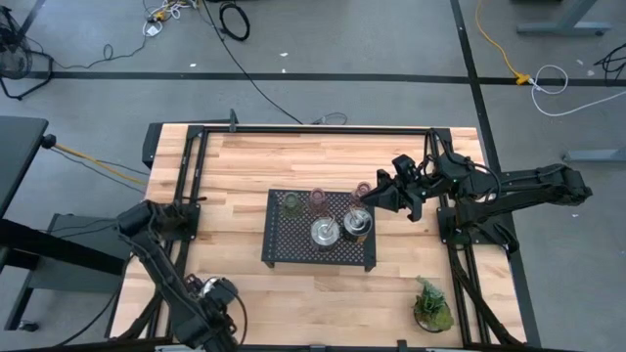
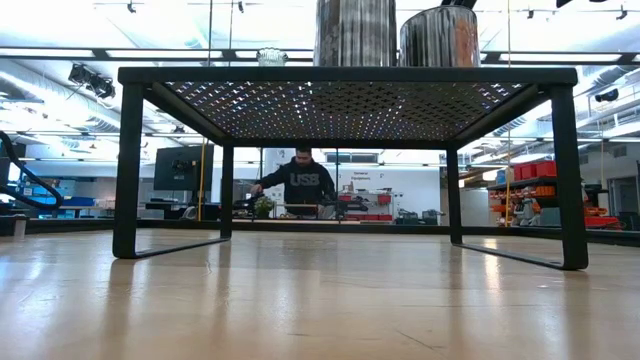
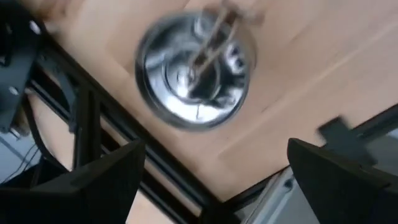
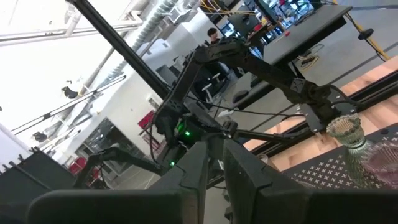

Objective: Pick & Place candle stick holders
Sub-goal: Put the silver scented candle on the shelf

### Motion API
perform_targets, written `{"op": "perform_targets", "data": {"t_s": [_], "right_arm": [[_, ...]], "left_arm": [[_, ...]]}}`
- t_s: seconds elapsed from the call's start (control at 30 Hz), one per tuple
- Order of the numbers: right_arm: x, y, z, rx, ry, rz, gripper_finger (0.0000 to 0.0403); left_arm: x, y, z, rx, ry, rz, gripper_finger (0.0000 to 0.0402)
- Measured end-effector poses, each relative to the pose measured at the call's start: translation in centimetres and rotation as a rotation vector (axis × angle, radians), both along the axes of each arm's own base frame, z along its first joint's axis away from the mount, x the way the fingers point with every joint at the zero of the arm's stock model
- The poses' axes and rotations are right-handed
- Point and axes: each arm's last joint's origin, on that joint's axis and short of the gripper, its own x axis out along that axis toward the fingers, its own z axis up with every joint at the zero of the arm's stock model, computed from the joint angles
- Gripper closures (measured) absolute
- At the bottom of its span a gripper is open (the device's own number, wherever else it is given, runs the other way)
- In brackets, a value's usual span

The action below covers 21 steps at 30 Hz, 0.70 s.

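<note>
The black perforated tray (image 1: 277,250) stands mid-table. On it are a greenish glass holder (image 1: 290,202), a pink one (image 1: 319,198), a reddish one (image 1: 360,191) and two silver holders (image 1: 325,232) (image 1: 358,225). The silver ones also show in the low view (image 2: 355,32) (image 2: 440,35). My right gripper (image 1: 366,195) reaches in from the table's right. Its fingers (image 4: 214,168) are nearly together in the air, well above the tray. My left gripper (image 3: 211,155) is at the near left corner, open, above a third silver holder (image 3: 196,68). That holder stands on the wood, and my left arm hides it in the high view. My right gripper has its fingertips high above the holders, clear of the reddish holder. It comes in slanting from the right. The holder stands upright on the tray's far right part. The fingers do not touch it, and my right gripper holds nothing.
A small green potted plant (image 1: 431,305) stands near the table's near right corner. Black frame rails (image 1: 186,196) run along the table's left, right and far sides. A person (image 2: 303,180) shows in the room beyond the table.
</note>
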Motion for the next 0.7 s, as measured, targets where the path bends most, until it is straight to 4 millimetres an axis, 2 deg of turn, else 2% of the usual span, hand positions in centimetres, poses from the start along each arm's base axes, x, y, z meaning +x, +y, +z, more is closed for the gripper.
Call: {"op": "perform_targets", "data": {"t_s": [0.13,0.2,0.33,0.43,0.53,0.7], "right_arm": [[0.0,0.0,0.0,0.003,-0.004,-0.014,0.0351],[0.0,-0.1,0.1,0.016,-0.004,-0.022,0.0351],[0.0,-0.1,0.1,0.023,-0.001,-0.024,0.0351],[0.0,-0.1,0.1,0.035,0.002,-0.022,0.0351],[0.0,-0.1,0.1,0.041,0.004,-0.021,0.0351],[0.0,-0.1,0.1,0.044,0.003,-0.047,0.0351]], "left_arm": [[-0.7,0.6,-0.9,-0.085,0.014,-0.002,0.0008],[-1.2,1.3,-1.0,-0.063,0.005,0.018,0.0008],[-2.0,2.7,-0.5,-0.057,-0.065,0.06,0.0008],[-2.6,3.5,-0.8,-0.061,-0.137,0.088,0.0008],[-2.8,3.8,-1.3,-0.166,-0.21,0.107,0.0008],[-3.4,4.6,-2.2,-0.176,-0.203,0.107,0.0008]]}}
